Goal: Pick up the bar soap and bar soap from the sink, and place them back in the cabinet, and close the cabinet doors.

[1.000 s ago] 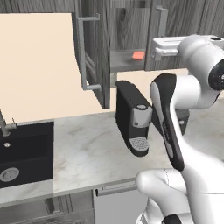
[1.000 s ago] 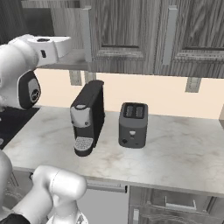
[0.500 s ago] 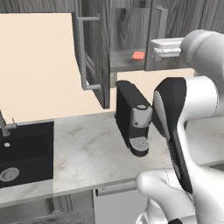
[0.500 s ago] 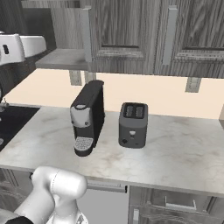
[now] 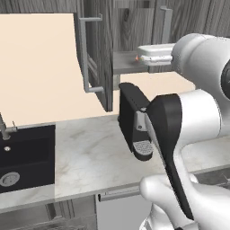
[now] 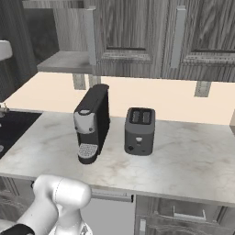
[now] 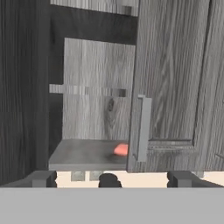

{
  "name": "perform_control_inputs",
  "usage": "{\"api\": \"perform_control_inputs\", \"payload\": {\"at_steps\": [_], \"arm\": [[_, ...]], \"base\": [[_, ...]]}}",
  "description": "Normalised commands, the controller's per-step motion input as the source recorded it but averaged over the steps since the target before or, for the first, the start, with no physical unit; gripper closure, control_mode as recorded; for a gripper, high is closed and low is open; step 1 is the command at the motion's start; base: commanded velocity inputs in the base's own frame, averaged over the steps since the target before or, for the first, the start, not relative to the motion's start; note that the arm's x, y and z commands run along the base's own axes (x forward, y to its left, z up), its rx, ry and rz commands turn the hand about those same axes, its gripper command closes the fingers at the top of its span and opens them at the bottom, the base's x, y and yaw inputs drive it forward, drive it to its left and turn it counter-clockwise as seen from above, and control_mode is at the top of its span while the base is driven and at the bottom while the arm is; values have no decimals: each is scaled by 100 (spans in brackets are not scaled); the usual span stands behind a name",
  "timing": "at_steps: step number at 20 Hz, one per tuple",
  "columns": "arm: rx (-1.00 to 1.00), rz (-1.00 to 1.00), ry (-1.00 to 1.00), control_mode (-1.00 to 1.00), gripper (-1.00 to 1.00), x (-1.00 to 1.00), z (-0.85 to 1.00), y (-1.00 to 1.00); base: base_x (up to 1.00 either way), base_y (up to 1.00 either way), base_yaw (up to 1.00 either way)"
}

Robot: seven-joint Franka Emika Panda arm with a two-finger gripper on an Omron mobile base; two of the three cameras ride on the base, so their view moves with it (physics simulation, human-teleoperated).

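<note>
Facing open cabinet, one soap on shelf

Looking from the hand view, the end effector (image 7: 111,178) sits in front of the open cabinet (image 7: 94,109), its two dark fingertips (image 7: 43,178) spread wide with nothing between them. One salmon-orange bar soap (image 7: 121,150) lies on the grey inner shelf (image 7: 81,155), toward the right side of the shelf, partly hidden behind the edge of the right cabinet door (image 7: 175,87). That door is shut, long silver bar handle (image 7: 143,129) just in front of the soap. Left cabinet door (image 7: 22,87) swung out, seen as a dark panel at frame left.

Left base view: the white hand is raised at shelf height beside the cabinet; a small orange spot of soap (image 5: 136,57) shows on the shelf just left of it. Left door (image 5: 96,54) is open and edge-on, with its handle (image 5: 85,54) facing out. Black sink (image 5: 27,157) is at lower left with round silver drain (image 5: 9,179) and faucet base (image 5: 4,132); no soap visible in the part of the basin that shows. Second bar soap: cannot tell where it is.

On the marble surface (image 6: 183,156): black coffee machine (image 6: 92,124) and dark toaster (image 6: 140,131), side by side, apart. Right base view shows the shelf (image 6: 66,62) from the other side, soap hidden there.
</note>
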Motion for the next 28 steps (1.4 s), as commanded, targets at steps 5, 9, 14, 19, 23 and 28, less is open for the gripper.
{"api": "perform_control_inputs", "payload": {"at_steps": [5,9,14,19,23,28], "arm": [[-1,-3,0,-100,-100,-14,-13,57],[-3,-9,-1,-100,-100,0,-25,67],[0,-8,0,-100,-100,0,-16,52],[0,-8,-1,-100,-100,0,-17,44],[0,-9,-1,-100,-100,0,-21,43],[0,-8,-3,-100,-100,0,-22,32]], "base": [[0,0,0],[0,0,0],[0,0,0],[0,0,0],[0,0,0],[0,0,0]]}}
